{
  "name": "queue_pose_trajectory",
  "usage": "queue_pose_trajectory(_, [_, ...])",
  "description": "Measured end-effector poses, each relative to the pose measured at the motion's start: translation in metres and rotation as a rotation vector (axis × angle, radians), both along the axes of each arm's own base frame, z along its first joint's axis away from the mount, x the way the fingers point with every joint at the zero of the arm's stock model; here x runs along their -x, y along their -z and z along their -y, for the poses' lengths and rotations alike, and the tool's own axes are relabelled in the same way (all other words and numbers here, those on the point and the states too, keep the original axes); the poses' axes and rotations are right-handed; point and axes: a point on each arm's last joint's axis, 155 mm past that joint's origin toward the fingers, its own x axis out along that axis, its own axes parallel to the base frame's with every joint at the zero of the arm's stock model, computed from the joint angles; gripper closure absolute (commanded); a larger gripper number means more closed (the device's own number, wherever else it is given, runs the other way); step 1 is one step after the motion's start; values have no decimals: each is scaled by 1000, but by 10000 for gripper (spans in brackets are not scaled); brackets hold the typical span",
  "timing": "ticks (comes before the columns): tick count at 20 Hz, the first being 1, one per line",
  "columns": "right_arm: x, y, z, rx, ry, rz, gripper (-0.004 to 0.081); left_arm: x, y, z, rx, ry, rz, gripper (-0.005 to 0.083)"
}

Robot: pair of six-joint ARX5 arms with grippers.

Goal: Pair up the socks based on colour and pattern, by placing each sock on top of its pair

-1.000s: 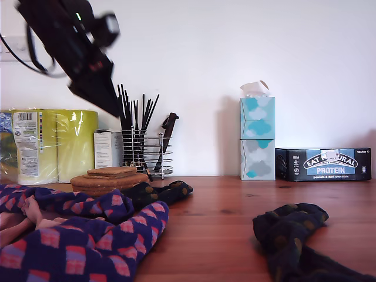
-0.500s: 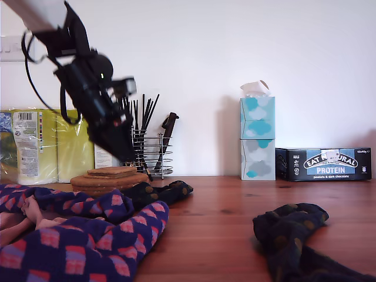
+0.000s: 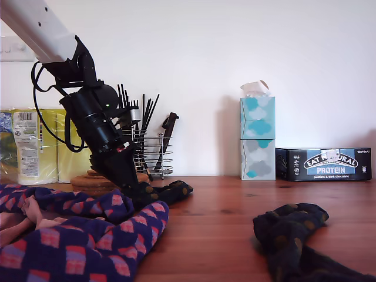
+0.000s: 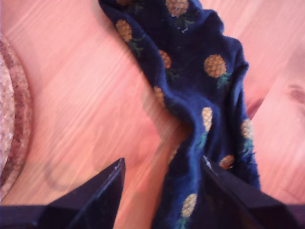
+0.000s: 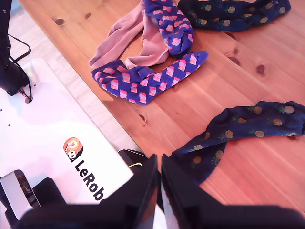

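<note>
The wooden table [image 3: 247, 217] carries everything. Along the wall behind it, from the exterior view's left, stand wrapped paper rolls [image 3: 41, 144], a wire caddy of dark utensils [image 3: 147, 150], two stacked tissue boxes [image 3: 257, 138] and a dark protein-bar box [image 3: 329, 164]. A stack of round cork mats [image 3: 88, 180] sits just behind the arm.

Socks counted in the second wrist view: two navy diamond-patterned socks [image 5: 152, 78], two pale pink socks [image 5: 138, 40] tangled with them, and two dark pineapple-dotted socks, a far one [image 5: 233, 12] and a near one [image 5: 238, 133], well apart.

My first tool [image 4: 162, 191] is wide open, low over the far dark sock, one finger [image 4: 224, 191] against the fabric, gripping nothing. My second tool [image 5: 159, 191] is closed and empty, high above the near dark sock.
</note>
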Motion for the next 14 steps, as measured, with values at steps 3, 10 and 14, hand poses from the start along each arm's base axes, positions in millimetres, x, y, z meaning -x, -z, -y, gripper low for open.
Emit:
queue_pose_trajectory(3, [0,0,0,1,0,-1,783,5,4,5,-6,12,-16,393])
queue_pose_trajectory(10, [0,0,0,5,-6,4,783,16,14,-1,-48,9,-67,795])
queue_pose_trajectory(14, [-3,0,2,27,-19,37,783,24,9,5,-3,-57,-145,794])
